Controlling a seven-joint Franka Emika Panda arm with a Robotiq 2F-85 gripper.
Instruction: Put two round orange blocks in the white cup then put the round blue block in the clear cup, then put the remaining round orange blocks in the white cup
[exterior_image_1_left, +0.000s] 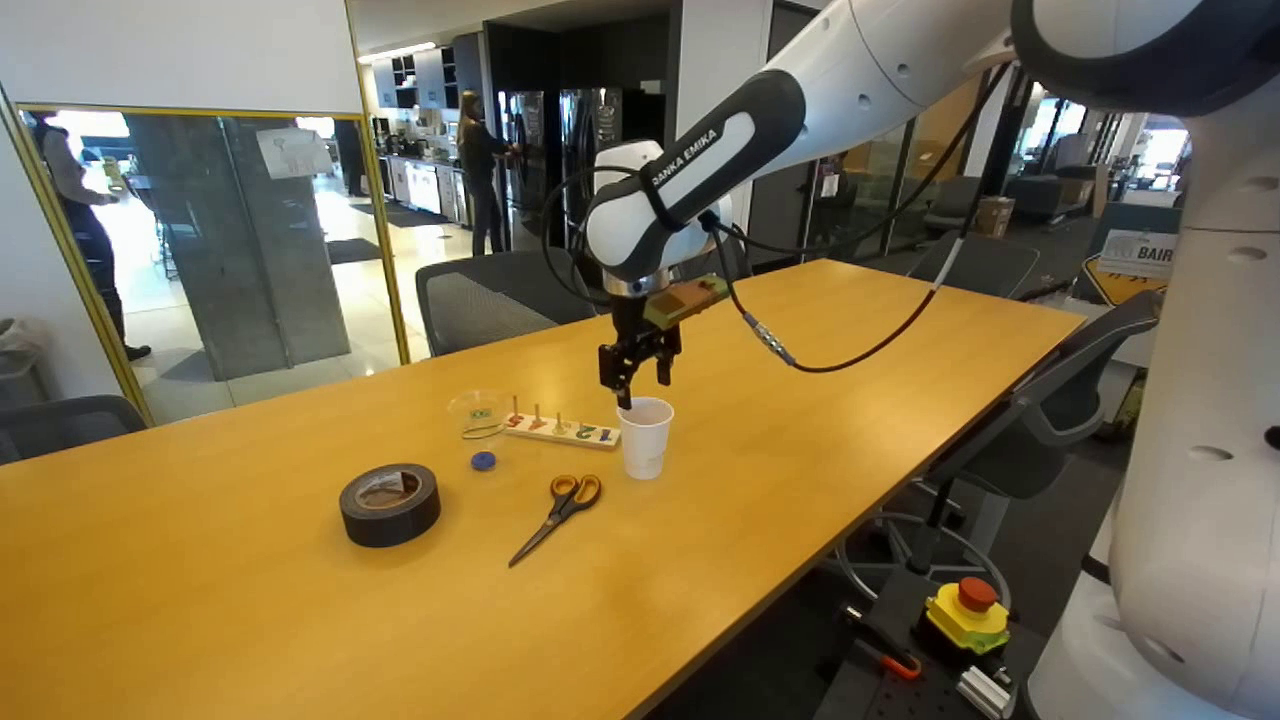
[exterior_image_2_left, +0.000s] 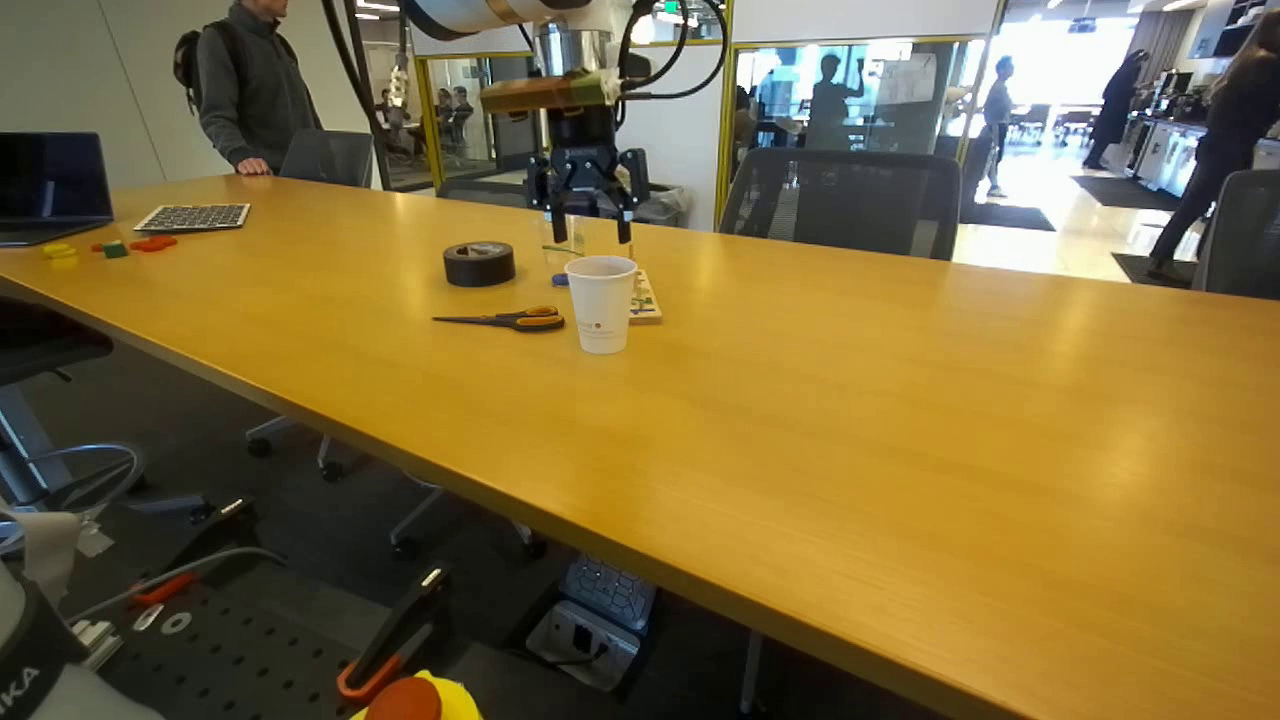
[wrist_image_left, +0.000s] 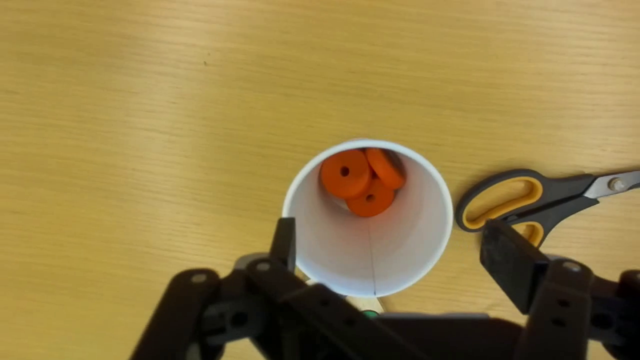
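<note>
The white cup (exterior_image_1_left: 647, 447) stands upright on the table; it also shows in an exterior view (exterior_image_2_left: 602, 315) and in the wrist view (wrist_image_left: 407, 245). Three round orange blocks (wrist_image_left: 346, 175) lie at its bottom. My gripper (exterior_image_1_left: 645, 390) is open and empty, pointing down close above the cup's rim; it also shows in an exterior view (exterior_image_2_left: 592, 238). In the wrist view, one fingertip overlaps the rim; I cannot tell if they touch. The round blue block (exterior_image_1_left: 483, 461) lies on the table beside the clear cup (exterior_image_1_left: 480, 412), partly hidden in an exterior view (exterior_image_2_left: 559, 281).
A wooden numbered peg board (exterior_image_1_left: 565, 431) lies behind the white cup. Orange-handled scissors (exterior_image_1_left: 560, 510) and a black tape roll (exterior_image_1_left: 390, 505) lie on the table. A laptop (exterior_image_2_left: 52, 185), a patterned board (exterior_image_2_left: 192, 217) and small coloured pieces (exterior_image_2_left: 115, 249) sit at the table's far end.
</note>
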